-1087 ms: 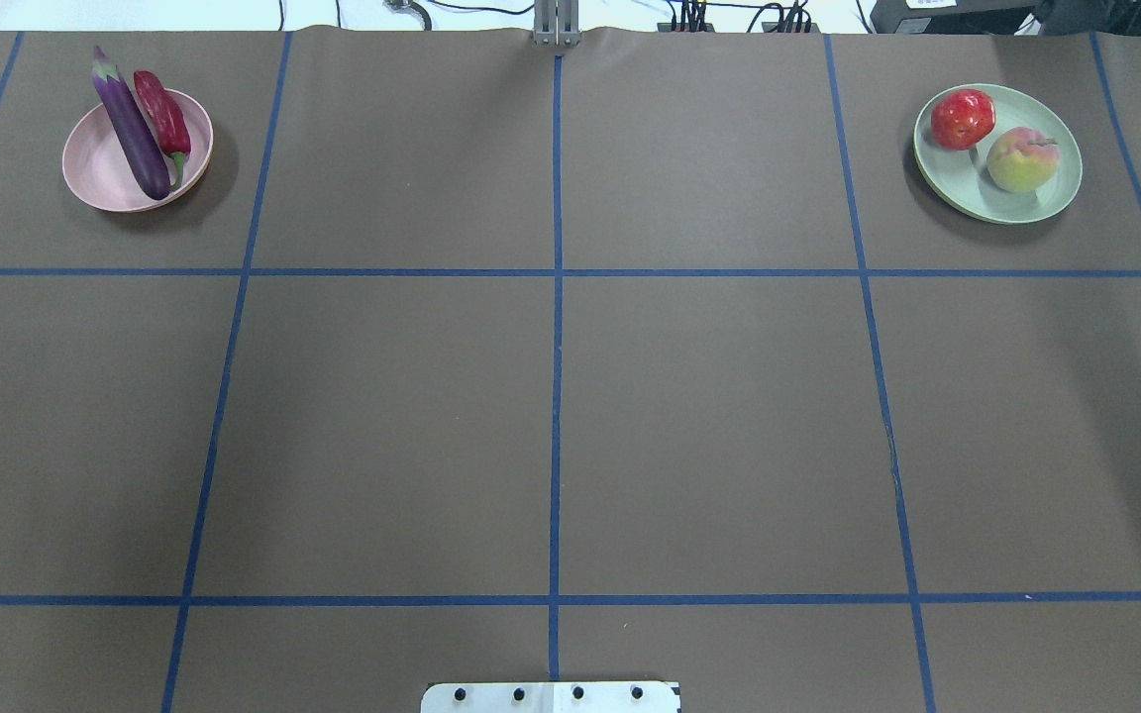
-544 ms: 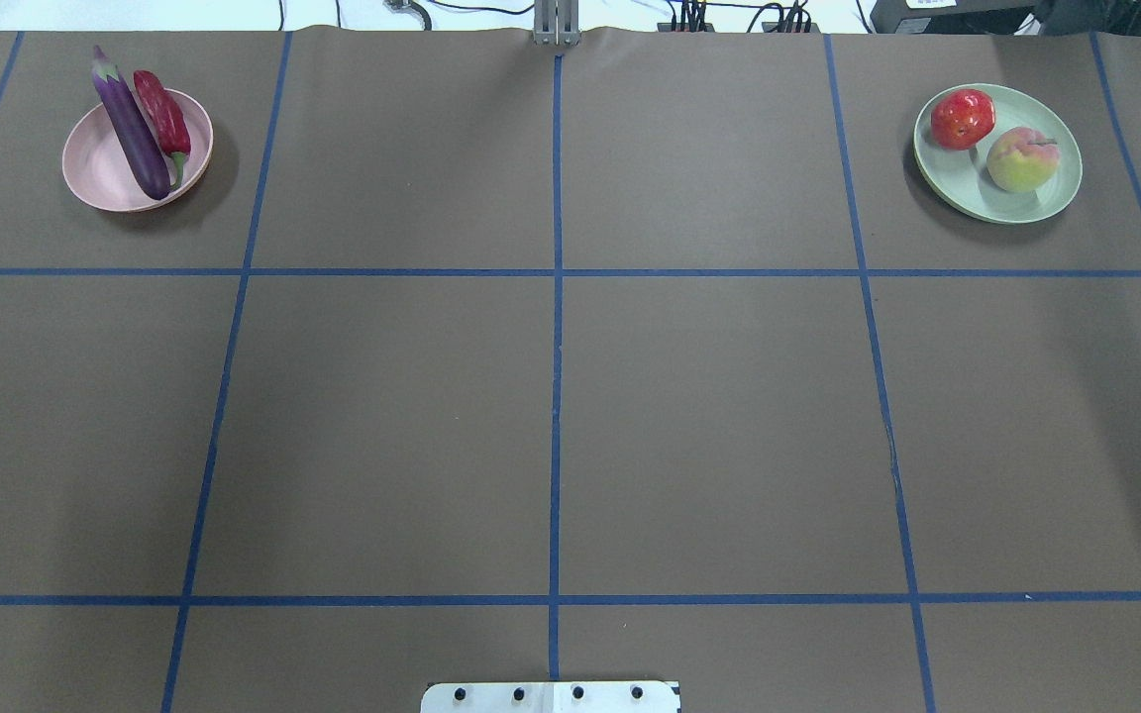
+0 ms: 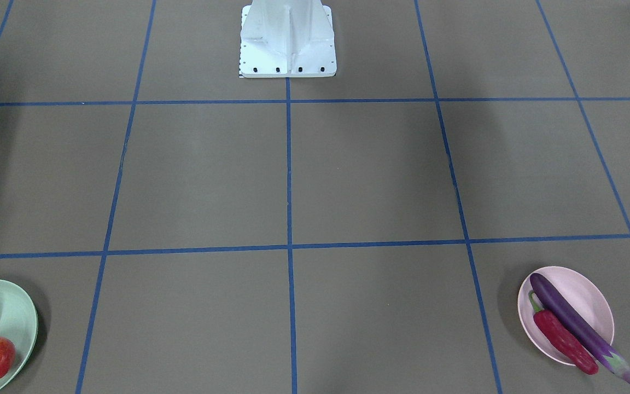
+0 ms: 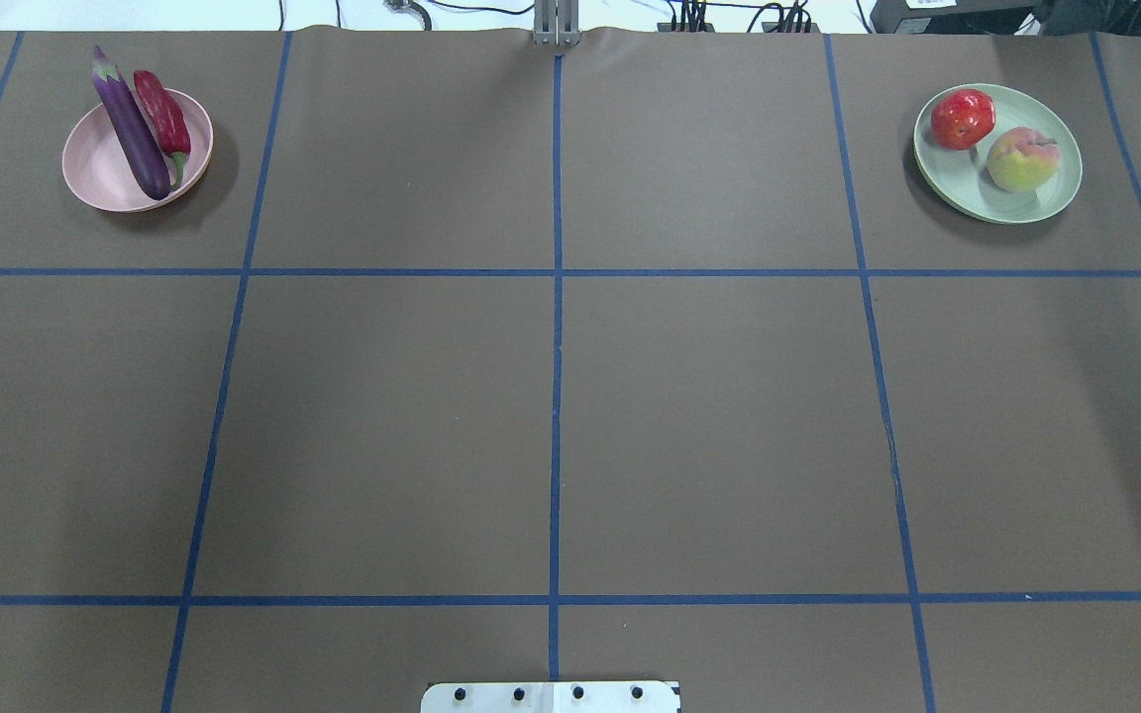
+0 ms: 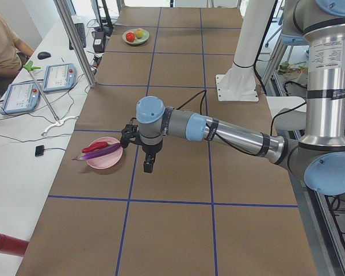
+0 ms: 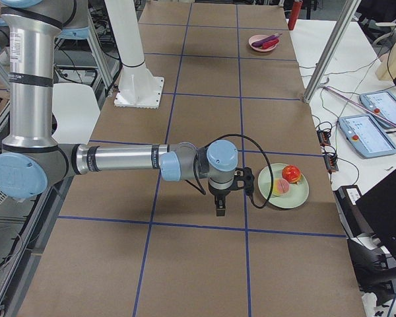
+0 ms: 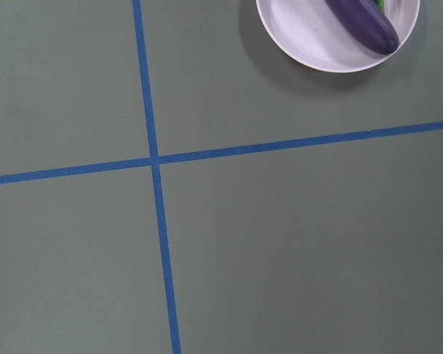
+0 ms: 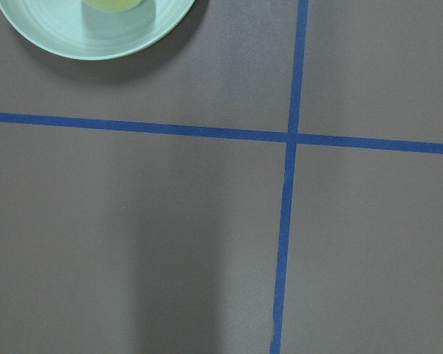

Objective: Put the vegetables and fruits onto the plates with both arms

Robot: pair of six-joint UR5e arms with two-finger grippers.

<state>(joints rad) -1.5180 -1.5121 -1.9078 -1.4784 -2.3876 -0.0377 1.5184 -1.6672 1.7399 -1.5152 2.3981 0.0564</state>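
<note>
Judging by how things lie, the sorting looks done. The eggplant (image 4: 130, 124) and the chili (image 4: 162, 111) lie side by side on the pink plate (image 4: 95, 170), the eggplant's cap end overhanging the rim. The pomegranate (image 4: 962, 119) and the peach (image 4: 1022, 159) sit on the green plate (image 4: 962, 186). The plates stand well apart, at the two far corners of the surface (image 4: 382, 416), and nothing seems left to move.

The overhead and front-facing views show no arm at all. Only the side views do: the left pincer (image 5: 148, 167) hangs near the pink plate and the right pincer (image 6: 220, 208) near the green one. From those views I cannot tell whether either pincer is open or closed. The wrist views catch only a part of each plate.
</note>
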